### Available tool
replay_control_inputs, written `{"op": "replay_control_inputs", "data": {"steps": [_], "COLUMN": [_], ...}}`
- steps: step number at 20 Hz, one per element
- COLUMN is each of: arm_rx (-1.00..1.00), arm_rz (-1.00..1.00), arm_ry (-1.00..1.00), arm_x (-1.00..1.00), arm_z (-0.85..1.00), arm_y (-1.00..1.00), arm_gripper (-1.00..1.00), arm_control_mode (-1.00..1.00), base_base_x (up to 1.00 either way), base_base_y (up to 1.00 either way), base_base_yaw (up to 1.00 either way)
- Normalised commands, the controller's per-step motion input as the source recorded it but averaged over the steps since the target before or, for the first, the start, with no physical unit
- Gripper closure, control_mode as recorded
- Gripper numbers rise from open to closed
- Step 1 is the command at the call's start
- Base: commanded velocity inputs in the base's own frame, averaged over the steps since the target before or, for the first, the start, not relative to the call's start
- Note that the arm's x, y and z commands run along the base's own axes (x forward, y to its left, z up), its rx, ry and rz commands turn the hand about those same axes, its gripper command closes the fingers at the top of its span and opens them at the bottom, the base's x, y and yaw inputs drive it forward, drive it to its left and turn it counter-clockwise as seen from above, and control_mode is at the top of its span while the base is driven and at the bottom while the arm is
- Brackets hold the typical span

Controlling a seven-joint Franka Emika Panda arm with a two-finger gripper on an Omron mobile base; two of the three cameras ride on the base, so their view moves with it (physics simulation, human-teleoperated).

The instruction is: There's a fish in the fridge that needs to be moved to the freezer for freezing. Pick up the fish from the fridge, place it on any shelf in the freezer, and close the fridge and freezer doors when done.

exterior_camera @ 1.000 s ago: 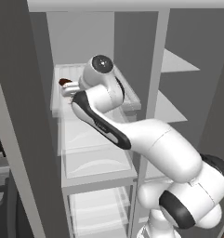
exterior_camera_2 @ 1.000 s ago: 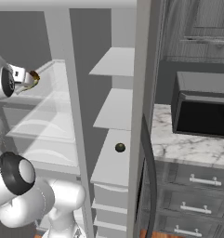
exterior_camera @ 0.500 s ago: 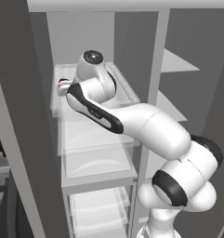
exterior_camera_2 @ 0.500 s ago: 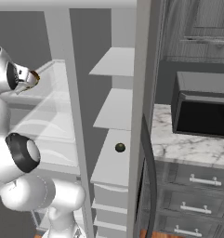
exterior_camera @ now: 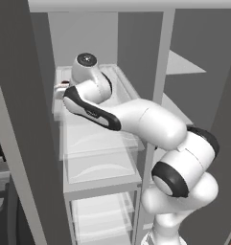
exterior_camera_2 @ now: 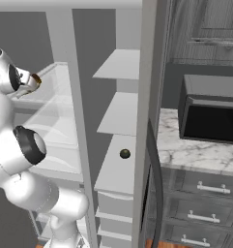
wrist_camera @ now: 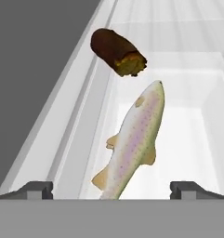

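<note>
Reaching deeper now — the wide-open two-finger gripper [wrist_camera: 111,188] straddles the slender cream-white fish [wrist_camera: 133,142], which lies lengthwise, head towards the dark reddish-brown oblong lump [wrist_camera: 117,51].

1. Your gripper [wrist_camera: 111,188] has its jaws spread wide, with the two fingertips [wrist_camera: 36,188] well apart.
2. Between them, just ahead, you see the fish [wrist_camera: 134,142] lying lengthwise, tail end nearest.
3. Beyond the fish's far end, slightly left, a dark reddish-brown lump [wrist_camera: 117,52] sits close by.
4. Both rest on the clear glass shelf [wrist_camera: 192,116].
</note>
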Motion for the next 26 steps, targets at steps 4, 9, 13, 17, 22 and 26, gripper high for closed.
{"op": "replay_control_inputs", "data": {"steps": [4, 9, 13, 17, 22, 26], "arm_rx": [0.00, 0.00, 0.01, 0.00, 0.00, 0.00], "arm_rz": [0.00, 0.00, 0.00, -0.02, -0.04, -0.03], "arm_ry": [0.04, 0.07, 0.06, 0.12, 0.22, 0.14], "arm_x": [0.27, 0.30, 0.32, 0.07, -0.19, -0.61], "arm_z": [-0.23, -0.23, -0.23, -0.39, -0.89, -0.98], "arm_y": [0.06, 0.09, 0.07, 0.00, 0.00, 0.00], "arm_gripper": [-1.00, -1.00, -1.00, 1.00, 1.00, 1.00], "arm_control_mode": [-1.00, -1.00, -1.00, -1.00, -1.00, -1.00], "base_base_x": [0.00, 0.00, 0.00, 0.00, 0.00, 0.00], "base_base_y": [0.00, 0.00, 0.00, 0.00, 0.00, 0.00], "base_base_yaw": [0.00, 0.00, 0.00, 0.00, 0.00, 0.00]}}
